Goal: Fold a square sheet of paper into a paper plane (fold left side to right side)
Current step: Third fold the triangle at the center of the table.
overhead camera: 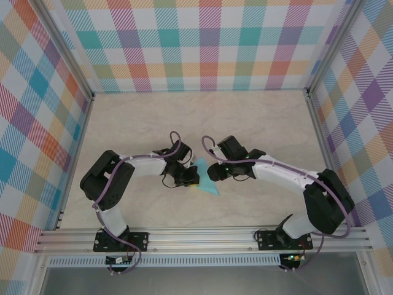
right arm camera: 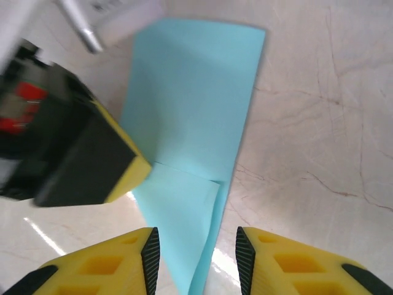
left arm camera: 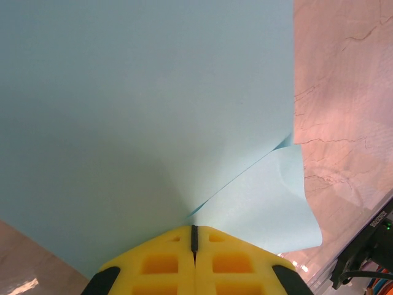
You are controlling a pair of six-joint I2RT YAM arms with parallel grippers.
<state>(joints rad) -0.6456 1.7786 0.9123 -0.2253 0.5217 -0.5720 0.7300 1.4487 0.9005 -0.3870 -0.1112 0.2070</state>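
Touching paper (left arm camera: 141,110) — left end effector (left arm camera: 194,228), closed

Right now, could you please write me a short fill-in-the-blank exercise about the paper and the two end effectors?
1. The left end effector is ____ on the square sheet of paper.
2. The right end effector has its jaws ____, with nothing between them.
3. Seen from above, the sheet lies ____ the two end effectors.
Missing words: shut; open; between.
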